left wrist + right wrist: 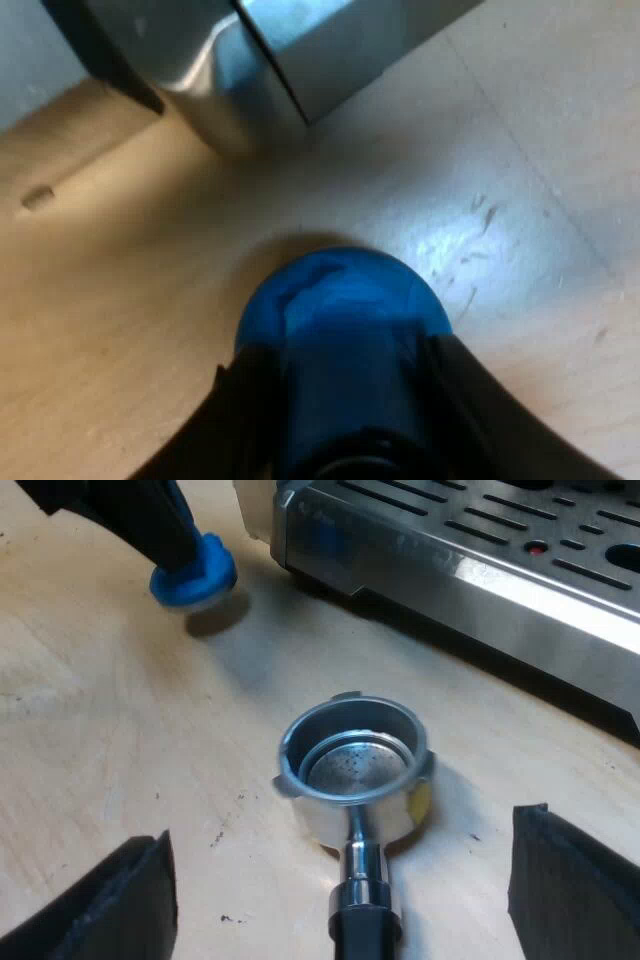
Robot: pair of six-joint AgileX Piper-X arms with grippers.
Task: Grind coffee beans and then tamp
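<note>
Grip on blue tamper (340, 300) by left claw (350, 365); metal holder (355, 770) loose on bench (100, 730)

Left claw clenches the tamper low over the wood beside the espresso machine (480, 570) — touching or not, I cannot tell; right claw (342, 830) stands released, fingers wide either side of the holder — basket up, handle toward the claw.

One tamper (340, 300) is counted (a blue one), along with one holder (352, 770) and one machine (470, 570). One table (90, 730) is seen beneath them. Two grippers are counted, the left gripper (345, 365) and the right gripper (345, 830), and two black fingers (110, 900) are seen on each.
</note>
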